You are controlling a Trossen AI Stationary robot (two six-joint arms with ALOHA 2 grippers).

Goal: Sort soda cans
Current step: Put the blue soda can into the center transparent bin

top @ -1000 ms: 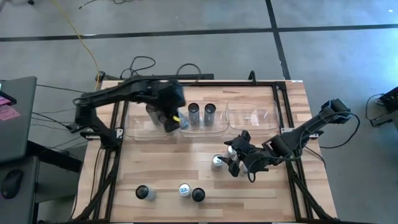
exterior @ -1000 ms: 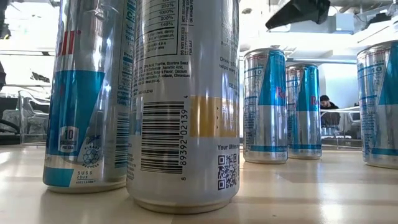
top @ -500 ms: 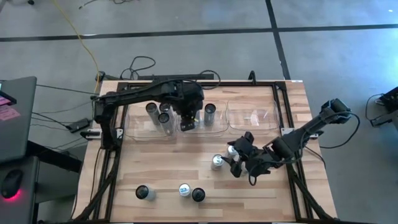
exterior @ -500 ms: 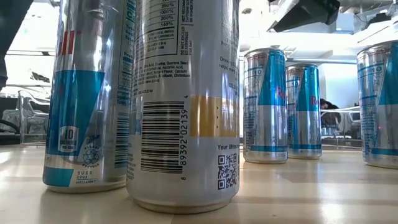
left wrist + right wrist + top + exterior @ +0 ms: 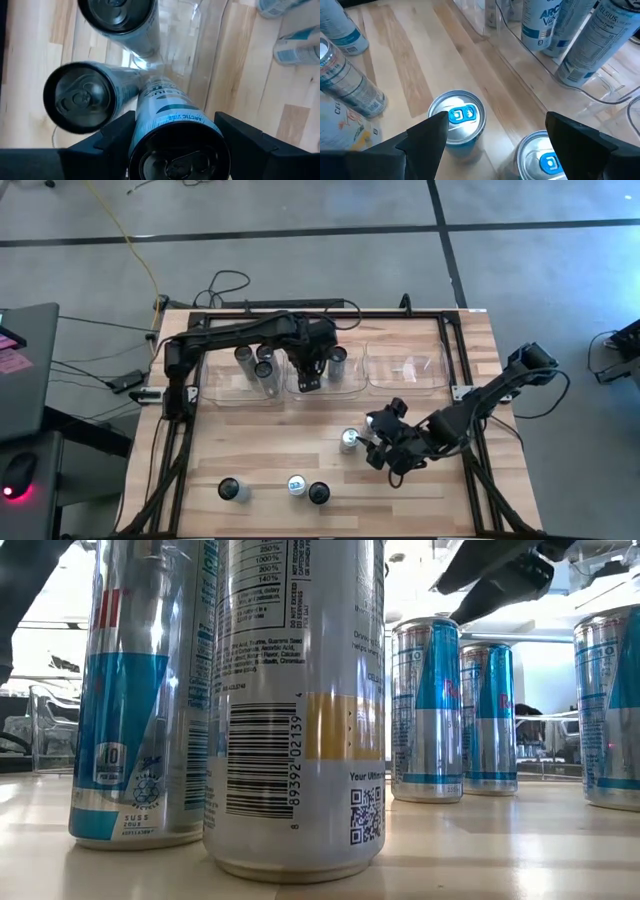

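Left gripper (image 5: pixel 175 145) clamps a dark-topped can (image 5: pixel 175 150) over the middle bin (image 5: pixel 352 388), seemingly. Right gripper (image 5: pixel 492 135), fingers apart, hovers above two blue-tabbed cans (image 5: pixel 456 122).

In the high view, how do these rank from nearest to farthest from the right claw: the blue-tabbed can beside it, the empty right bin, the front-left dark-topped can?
From the right claw:
1. Blue-tabbed can, just beside it, toward the left.
2. Empty right bin, behind it, at the back.
3. Front-left dark-topped can, at the table's front left.
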